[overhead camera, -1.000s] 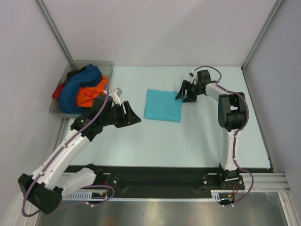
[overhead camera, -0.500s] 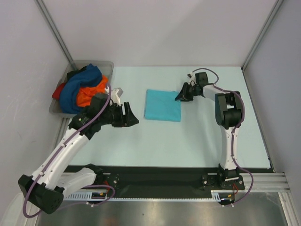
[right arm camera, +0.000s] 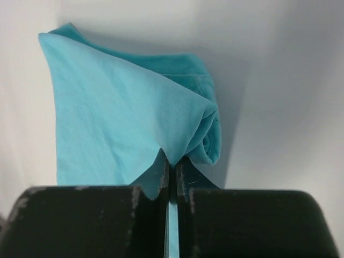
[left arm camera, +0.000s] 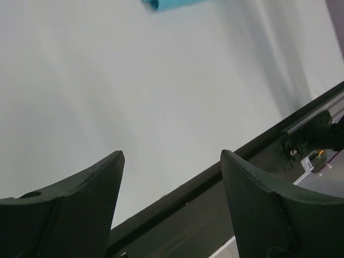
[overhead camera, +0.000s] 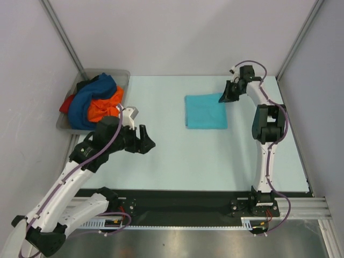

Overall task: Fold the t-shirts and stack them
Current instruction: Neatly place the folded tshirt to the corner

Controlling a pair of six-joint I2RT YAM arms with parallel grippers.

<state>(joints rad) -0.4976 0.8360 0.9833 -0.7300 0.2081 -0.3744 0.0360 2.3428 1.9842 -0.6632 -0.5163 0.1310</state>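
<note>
A folded turquoise t-shirt [overhead camera: 205,111] lies on the table right of centre. My right gripper [overhead camera: 223,99] is shut on its far right corner; in the right wrist view the cloth [right arm camera: 123,118] is pinched between the closed fingers [right arm camera: 173,167] and lifted slightly. A dark blue t-shirt [overhead camera: 90,97], an orange one [overhead camera: 103,107] and a red one [overhead camera: 67,104] are heaped in the grey tray [overhead camera: 115,75] at the far left. My left gripper [overhead camera: 146,141] hangs open over bare table near the tray, nothing between its fingertips [left arm camera: 172,161].
The black front rail [overhead camera: 183,201] runs along the near table edge, also seen in the left wrist view [left arm camera: 258,156]. Metal frame posts [overhead camera: 62,35] stand at the back corners. Bare pale table lies between the tray and the folded shirt.
The right gripper closed on the turquoise shirt's corner and dragged it right and slightly back. The left gripper opened wider and drew back toward the near left.
</note>
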